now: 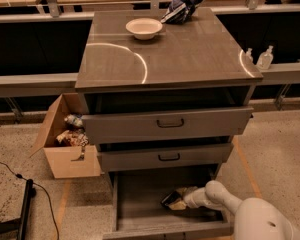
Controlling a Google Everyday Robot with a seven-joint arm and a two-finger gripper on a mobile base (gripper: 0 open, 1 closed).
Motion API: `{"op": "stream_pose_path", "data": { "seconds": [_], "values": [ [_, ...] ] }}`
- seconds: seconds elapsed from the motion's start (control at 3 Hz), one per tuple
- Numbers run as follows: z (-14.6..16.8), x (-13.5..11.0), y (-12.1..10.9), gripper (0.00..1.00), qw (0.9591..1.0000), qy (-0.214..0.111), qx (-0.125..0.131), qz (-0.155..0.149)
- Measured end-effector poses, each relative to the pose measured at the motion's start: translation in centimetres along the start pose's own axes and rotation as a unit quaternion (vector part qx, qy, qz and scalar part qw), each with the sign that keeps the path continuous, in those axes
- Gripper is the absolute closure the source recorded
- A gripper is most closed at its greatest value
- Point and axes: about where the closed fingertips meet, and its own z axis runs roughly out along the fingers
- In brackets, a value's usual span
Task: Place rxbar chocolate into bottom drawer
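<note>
The bottom drawer [140, 223] of the grey cabinet is pulled open at the bottom of the camera view. My white arm reaches into it from the lower right. My gripper [176, 200] is low inside the drawer, right of its middle. The rxbar chocolate [169, 198], a dark wrapper with pale marks, is at the gripper's tip, close to the drawer floor. Whether it rests on the floor is not visible.
A white bowl [144, 28] and a blue-and-white snack bag [180, 7] sit on the cabinet top. The two upper drawers [167, 124] stick out a little. An open cardboard box [67, 136] of items stands left of the cabinet. A black cable [25, 209] lies at lower left.
</note>
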Motion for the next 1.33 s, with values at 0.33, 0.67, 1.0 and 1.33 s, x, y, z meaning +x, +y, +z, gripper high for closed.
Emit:
{"op": "stream_pose_path", "data": {
  "seconds": [0.33, 0.67, 1.0, 1.33],
  "values": [
    [-0.5, -0.4, 0.6, 0.15, 1.0, 0.003, -0.002, 0.001],
    [-1.9, -1.2, 1.5, 0.0, 1.0, 0.0, -0.003, 0.002],
    [-5.6, -2.8, 1.2, 0.0, 0.9996, -0.01, 0.024, 0.011],
    [-12.6, -4.1, 0.2, 0.0, 0.9963, -0.013, 0.081, 0.024]
  ]
}}
